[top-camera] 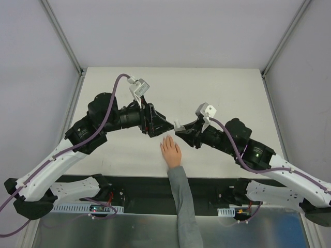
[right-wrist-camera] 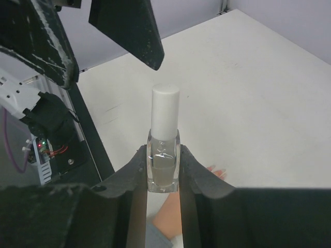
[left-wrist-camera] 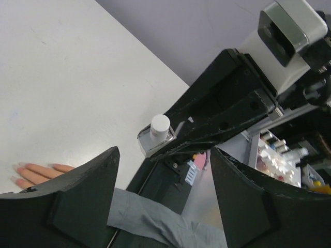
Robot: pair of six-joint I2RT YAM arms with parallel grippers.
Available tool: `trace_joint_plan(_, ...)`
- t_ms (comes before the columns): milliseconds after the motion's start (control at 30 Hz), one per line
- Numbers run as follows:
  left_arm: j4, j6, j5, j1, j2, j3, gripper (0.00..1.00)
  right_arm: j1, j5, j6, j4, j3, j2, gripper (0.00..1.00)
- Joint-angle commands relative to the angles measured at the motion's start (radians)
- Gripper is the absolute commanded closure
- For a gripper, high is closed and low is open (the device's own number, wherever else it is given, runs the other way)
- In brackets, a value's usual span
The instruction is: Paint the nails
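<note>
A pale peach-pink hand (top-camera: 170, 151) with a grey sleeve (top-camera: 182, 201) lies flat on the white table, fingers together and pointing away. Its nails (left-wrist-camera: 19, 169) are barely distinct from the skin. My right gripper (top-camera: 180, 130) is shut on a small clear bottle (right-wrist-camera: 164, 160) with a white cap (right-wrist-camera: 165, 116), held upright just above and right of the fingertips. My left gripper (top-camera: 166, 125) is open and empty, its tips close to the bottle's cap from the left. The bottle also shows in the left wrist view (left-wrist-camera: 158, 133).
A black strip (top-camera: 145, 187) with both arm bases runs along the table's near edge, and the sleeve crosses it. Grey walls and metal posts (top-camera: 62, 36) enclose the table on three sides. Both forearms arch over the middle of the table.
</note>
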Motion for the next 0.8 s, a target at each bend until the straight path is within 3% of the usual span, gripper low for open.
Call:
trace_joint_plan(0,-0.055,0.065,0.194,0.020,0.063,0.095,0.36,-0.010,-0.106,0.009,-0.001,0.015,-0.023,0.99)
trace_joint_plan(467,-0.070,0.070,0.262,0.020,0.136,0.114,0.61,-0.015,-0.135,-0.001,-0.027,0.030,0.003,1.00)
trace_joint_plan(767,-0.081,0.076,0.269,0.022,0.160,0.111,0.63,-0.016,-0.124,-0.008,-0.027,0.032,-0.002,1.00)
